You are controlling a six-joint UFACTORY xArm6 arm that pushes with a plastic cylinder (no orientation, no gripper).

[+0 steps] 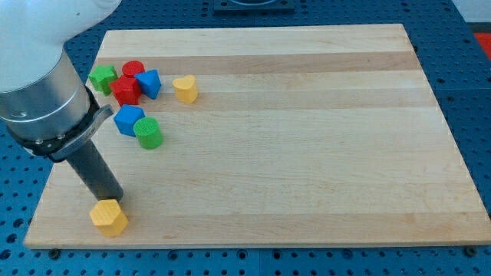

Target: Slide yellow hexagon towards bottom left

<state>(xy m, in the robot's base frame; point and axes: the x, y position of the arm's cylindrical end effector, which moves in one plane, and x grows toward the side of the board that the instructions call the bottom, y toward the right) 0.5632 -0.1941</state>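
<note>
The yellow hexagon [108,218] lies near the bottom left corner of the wooden board [307,153]. My tip [114,198] stands just above the hexagon, touching or almost touching its upper edge. The rod rises from there up and to the view's left into the arm's grey and white body.
A cluster sits at the upper left: a green block [102,77], a red cylinder [133,70], a red block [125,90], a blue block [149,83], a yellow heart [185,89], another blue block [128,119] and a green cylinder [148,133]. The board's bottom edge runs close below the hexagon.
</note>
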